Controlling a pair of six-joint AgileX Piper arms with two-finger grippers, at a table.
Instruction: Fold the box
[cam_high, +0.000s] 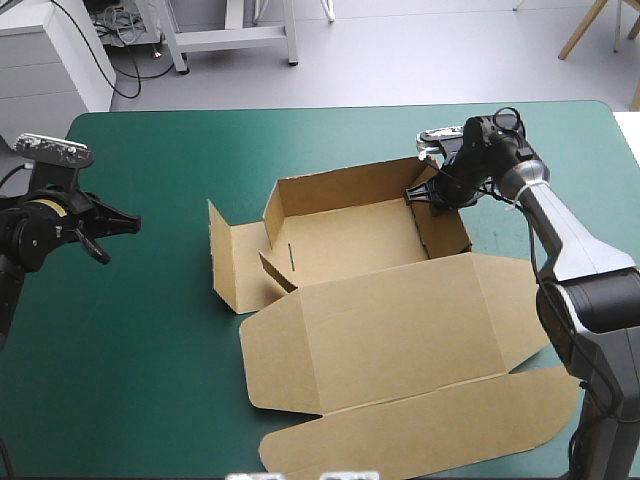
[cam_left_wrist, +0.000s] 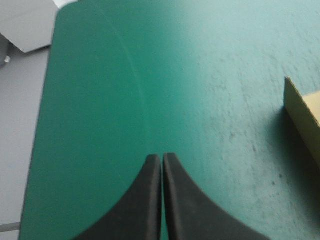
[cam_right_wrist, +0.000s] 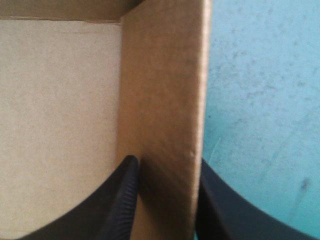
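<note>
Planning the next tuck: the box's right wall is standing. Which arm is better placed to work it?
The right arm. Its jaws straddle the box's right wall, one inside, one outside. The left arm hangs over bare teal-green cover, jaws shut, apart from the box.

Light reaches me bright from overhead: the table (cam_high: 140, 330) reads darker at left, paler at right, and the box (cam_high: 390, 320) throws only thin, soft shadows at its edges. In the left wrist view a pale sheen spreads over the teal-green cover (cam_left_wrist: 225, 75) toward the box. At the right gripper (cam_right_wrist: 165, 167) the box wall sits in shade.
</note>
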